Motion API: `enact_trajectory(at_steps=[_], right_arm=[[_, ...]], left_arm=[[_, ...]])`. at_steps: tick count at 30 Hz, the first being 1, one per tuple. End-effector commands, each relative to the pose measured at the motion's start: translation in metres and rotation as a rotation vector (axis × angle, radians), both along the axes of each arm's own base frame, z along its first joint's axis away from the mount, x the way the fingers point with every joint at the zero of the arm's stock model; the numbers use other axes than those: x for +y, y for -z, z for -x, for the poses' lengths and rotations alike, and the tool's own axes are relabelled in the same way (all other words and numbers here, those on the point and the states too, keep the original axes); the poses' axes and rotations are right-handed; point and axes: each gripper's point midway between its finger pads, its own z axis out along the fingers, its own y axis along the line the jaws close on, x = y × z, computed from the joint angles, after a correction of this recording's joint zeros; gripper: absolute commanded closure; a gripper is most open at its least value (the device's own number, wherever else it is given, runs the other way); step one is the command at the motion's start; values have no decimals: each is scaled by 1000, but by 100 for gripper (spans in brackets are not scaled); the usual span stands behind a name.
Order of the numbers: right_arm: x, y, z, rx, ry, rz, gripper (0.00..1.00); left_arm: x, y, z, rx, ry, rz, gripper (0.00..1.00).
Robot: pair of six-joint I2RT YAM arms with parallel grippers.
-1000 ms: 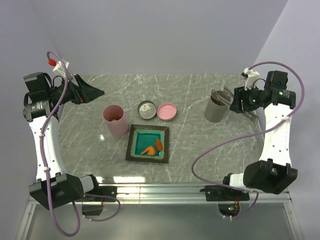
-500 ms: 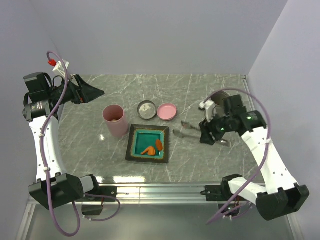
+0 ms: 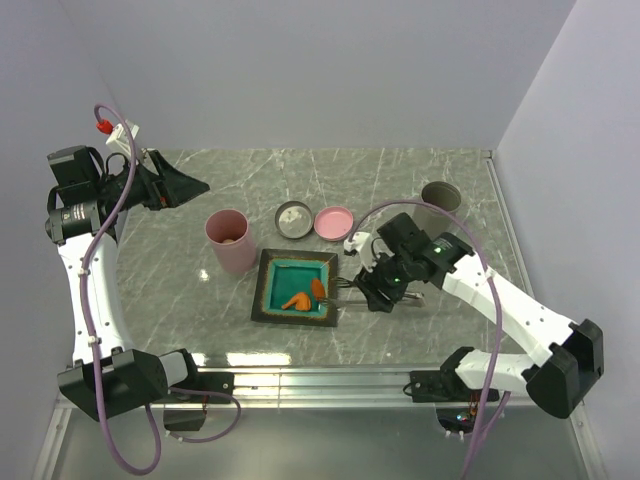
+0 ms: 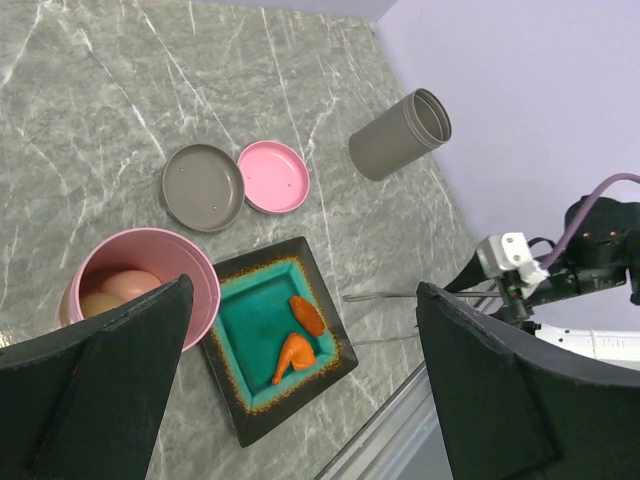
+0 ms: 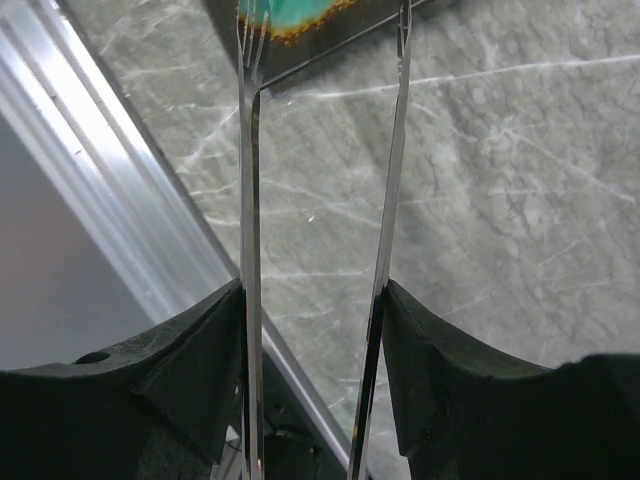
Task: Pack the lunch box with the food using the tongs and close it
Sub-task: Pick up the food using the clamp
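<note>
the tongs sit clenched in the right gripper, tips over the plate mid-worktop, beside the orange food. the lunch box stands open at the plate's far-left corner. likely the pick-up step: next, straddle a piece and squeeze gently. the left gripper hangs released.

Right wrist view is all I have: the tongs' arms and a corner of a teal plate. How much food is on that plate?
Observer: Two orange-brown pieces lie on the plate, toward its right edge, where the tongs point.
Operator: Is the lunch box open?
Observer: Yes. The lunch box stands uncovered left of the plate, with pale balls inside.
Operator: Where is its lid?
Observer: The pink lid lies on the table behind the plate, beside a grey lid.
</note>
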Motion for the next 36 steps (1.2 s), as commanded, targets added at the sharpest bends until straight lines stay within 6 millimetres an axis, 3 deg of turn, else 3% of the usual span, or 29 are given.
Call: enact_trajectory(at_steps=[1, 20, 36], right_arm=[[11, 3, -19, -73, 27, 15, 39], [35, 24, -22, -52, -34, 60, 38], [45, 32, -46, -74, -4, 110, 47]], left_arm=[[-1, -15, 6, -60, 0, -24, 1], [-2, -13, 5, -55, 9, -18, 1], [0, -8, 3, -47, 6, -18, 0]])
